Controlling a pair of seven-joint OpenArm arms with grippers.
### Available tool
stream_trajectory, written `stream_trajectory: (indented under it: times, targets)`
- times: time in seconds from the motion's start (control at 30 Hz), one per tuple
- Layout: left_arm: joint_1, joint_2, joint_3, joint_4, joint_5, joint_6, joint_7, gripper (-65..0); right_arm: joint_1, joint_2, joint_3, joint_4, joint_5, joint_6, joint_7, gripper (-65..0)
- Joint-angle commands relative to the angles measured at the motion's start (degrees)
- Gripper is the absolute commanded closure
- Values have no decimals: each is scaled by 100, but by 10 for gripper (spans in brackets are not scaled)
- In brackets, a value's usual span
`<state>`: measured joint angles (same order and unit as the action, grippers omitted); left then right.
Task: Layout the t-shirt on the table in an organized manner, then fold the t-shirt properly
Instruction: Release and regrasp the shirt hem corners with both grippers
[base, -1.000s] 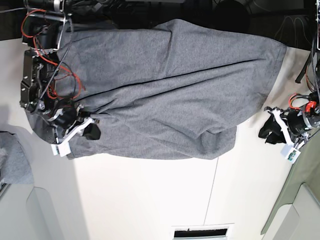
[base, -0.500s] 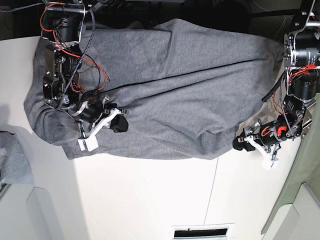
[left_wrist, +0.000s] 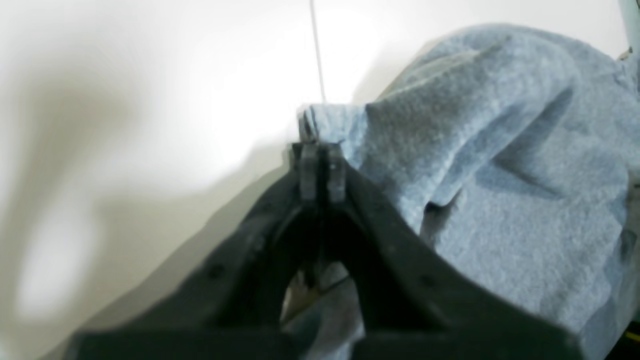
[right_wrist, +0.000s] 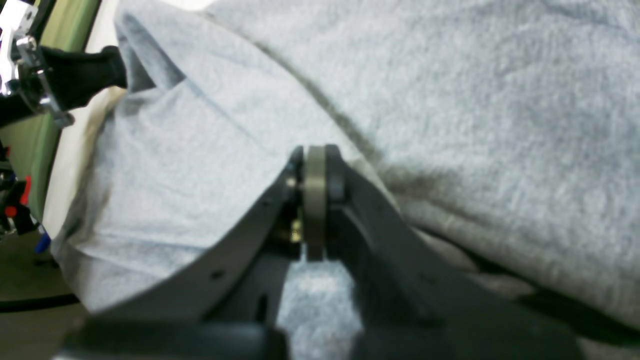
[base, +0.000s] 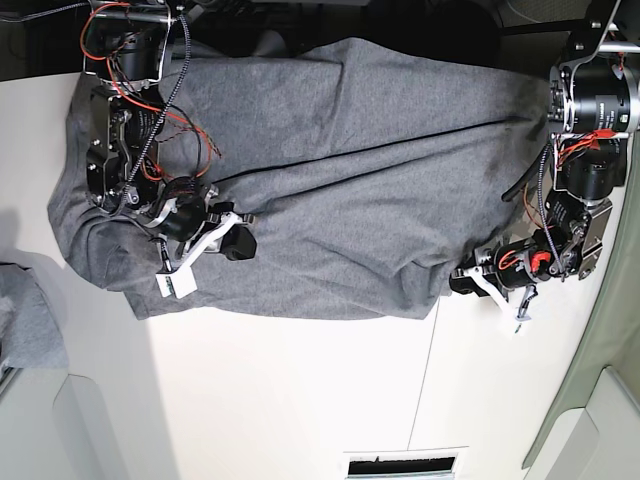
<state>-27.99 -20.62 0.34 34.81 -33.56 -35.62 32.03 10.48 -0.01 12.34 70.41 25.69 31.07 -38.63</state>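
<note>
Both arms have closed in since a second ago. Left gripper (base: 462, 281), jaws pinched together, meets the heather-grey t-shirt (base: 340, 190) at its corner; right gripper (base: 238, 243), also closed, hovers above mid-cloth. Beyond, the shirt lies rumpled across the white table (base: 300, 400).

Heather-grey t-shirt (base: 340, 180) (bluish in wrist views) on a white table (base: 300, 400) with a dark seam.

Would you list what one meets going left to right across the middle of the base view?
Bunched grey cloth → right gripper → t-shirt → left gripper → pale green panel.
</note>
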Motion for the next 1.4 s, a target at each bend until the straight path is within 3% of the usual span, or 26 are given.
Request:
stream_trajectory:
  times: [0.0,0.37,0.63,0.67,0.8,0.93,1.03,1.1,1.17,1.27,1.37]
  targets:
    - [-205,-72,-24,90,-92,-61,-138,0,122,2,-4,105,107,46,107,0]
    - [-1545,-420,20,90,-90,50,-144,0,120,0,-4,105,109,44,105,0]
    - [-2308,-688,1161,90,328,46,-822,0,120,0,-4,105,111,44,105,0]
    - [-2345,-706,1314,90,367,46,-822,-24,120,0,-4,105,109,44,105,0]
    - [-2317,-719,1563,90,562,46,-789,-226,122,2,-2,105,109,46,109,0]
    - [-2157,-719,1561,90,557,50,-581,-250,122,90,2,118,111,44,109,0]
    - [-2011,-739,1561,90,546,37,-98,-249,109,264,33,221,105,44,103,0]
    - [-1853,-811,1561,94,319,-162,157,-249,105,426,116,348,79,44,72,0]
    - [-1648,-933,1561,151,-282,-438,350,-249,107,586,278,472,63,42,4,0]
    - [-1322,-1088,1561,452,-1259,-438,782,-230,105,826,638,538,66,22,-160,0]
    - [-955,-1128,1561,894,-1821,-438,1268,-186,105,999,1021,538,136,-22,-503,0]
